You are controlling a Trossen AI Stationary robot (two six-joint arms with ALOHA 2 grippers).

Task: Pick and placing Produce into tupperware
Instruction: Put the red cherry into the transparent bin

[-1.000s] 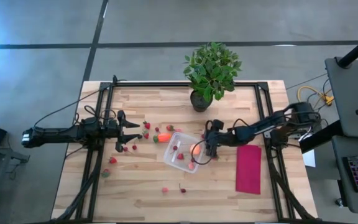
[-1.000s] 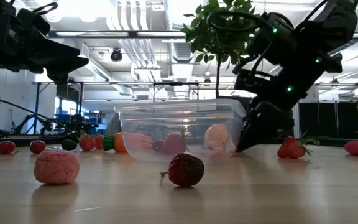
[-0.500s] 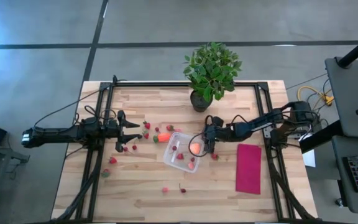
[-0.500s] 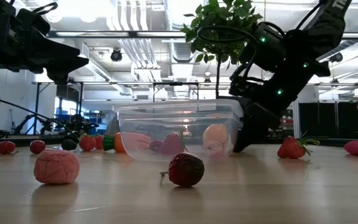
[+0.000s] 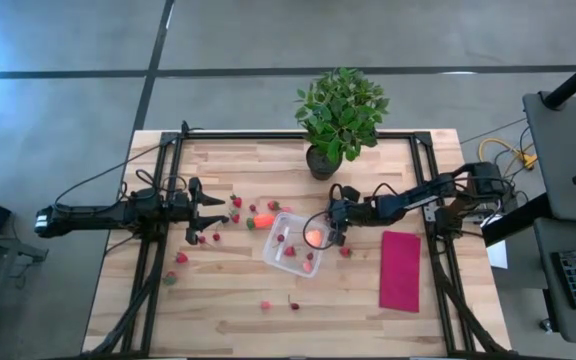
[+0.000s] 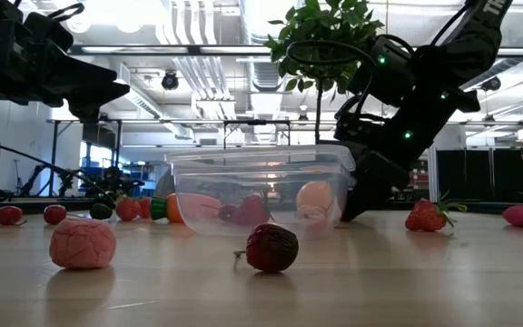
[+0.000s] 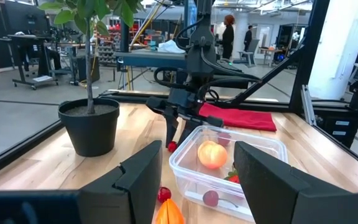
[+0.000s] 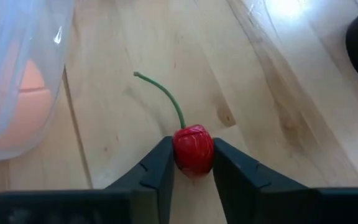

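Right wrist view showed my right gripper (image 8: 192, 163) had closed from open onto a stemmed red cherry (image 8: 193, 149) beside the tupperware (image 8: 17, 74). Left gripper (image 7: 194, 180) stayed half open, empty.

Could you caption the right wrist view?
Right gripper shut on a stemmed cherry beside the clear tupperware.

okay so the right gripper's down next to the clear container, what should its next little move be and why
Probably lift straight up a little. The right gripper has its fingers closed on a small red cherry with a green stem, still low at the wooden table just outside the tupperware, whose wall it must clear.
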